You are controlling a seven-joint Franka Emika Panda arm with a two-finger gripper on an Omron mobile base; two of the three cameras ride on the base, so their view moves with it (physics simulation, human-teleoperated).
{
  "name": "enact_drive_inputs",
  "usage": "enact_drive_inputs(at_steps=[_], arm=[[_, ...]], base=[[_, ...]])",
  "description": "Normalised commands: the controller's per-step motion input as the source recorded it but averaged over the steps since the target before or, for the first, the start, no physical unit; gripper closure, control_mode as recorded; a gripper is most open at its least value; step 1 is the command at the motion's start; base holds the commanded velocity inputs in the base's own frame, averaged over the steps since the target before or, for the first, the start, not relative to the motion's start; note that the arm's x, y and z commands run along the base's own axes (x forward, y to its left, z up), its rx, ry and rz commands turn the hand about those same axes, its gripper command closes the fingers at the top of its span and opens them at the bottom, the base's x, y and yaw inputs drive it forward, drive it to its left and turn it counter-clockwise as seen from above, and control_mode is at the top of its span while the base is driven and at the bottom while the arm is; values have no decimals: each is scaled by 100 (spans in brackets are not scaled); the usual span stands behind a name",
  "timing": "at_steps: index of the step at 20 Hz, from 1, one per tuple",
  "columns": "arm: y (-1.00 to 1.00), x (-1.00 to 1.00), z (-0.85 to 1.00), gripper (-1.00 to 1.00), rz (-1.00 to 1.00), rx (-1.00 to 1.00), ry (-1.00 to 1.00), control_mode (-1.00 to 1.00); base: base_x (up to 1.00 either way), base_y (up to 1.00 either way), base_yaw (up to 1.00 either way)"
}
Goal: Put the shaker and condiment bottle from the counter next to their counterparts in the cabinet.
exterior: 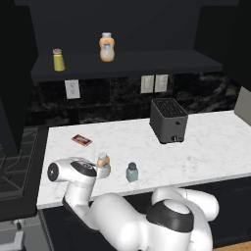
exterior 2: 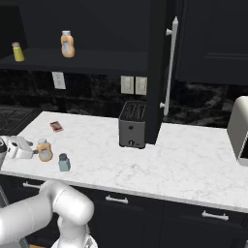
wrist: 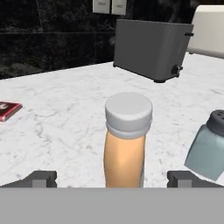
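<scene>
The hand point(wrist: 112, 178) is low over the worktop point(exterior: 206, 142), at the left front part of it, and its two fingers stand wide apart, one on each side of the condiment bottle point(wrist: 126, 144). The bottle stands upright between them, and I cannot tell if any finger touches it; the hand holds nothing. In the left base view the condiment bottle point(exterior: 103, 165) is just in front of the white wrist, and the shaker point(exterior: 132, 172) stands just beside it to the right, near the front edge of the worktop. In the hand view the shaker point(wrist: 208, 146) is close to the right finger and looks tilted, but this camera is tilted too. A small red flat packet point(exterior: 82, 140) lies on the worktop further back and to the left, well apart from the bottle. A dark grey toaster point(exterior: 168, 120) stands in the middle back part of the worktop, well apart from both small things. A pale appliance point(exterior 2: 239, 128) stands at the far right end. Above, the cabinet point(exterior: 122, 66) is open, and on its dark shelf stand the yellow shaker point(exterior: 58, 60) on the left and the orange bottle point(exterior: 107, 47) with white cap more to the right, apart from each other. White wall outlets point(exterior: 154, 83) are on the dark back wall under the shelf. In the right base view a tall black cabinet door edge with a long pale handle point(exterior 2: 169, 68) stands to the right of the toaster.
</scene>
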Motion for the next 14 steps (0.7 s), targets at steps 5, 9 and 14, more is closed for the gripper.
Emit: enact_drive_inputs(at_steps=[5, 9, 14], arm=[[0, 0, -8, -100, 0, 0, 0, -100], [-1, 0, -8, -100, -1, 0, 0, -100], [-9, 0, 0, -100, 0, 0, 0, -100]], base=[[0, 0, 0], [0, 0, 0], [0, 0, 0]])
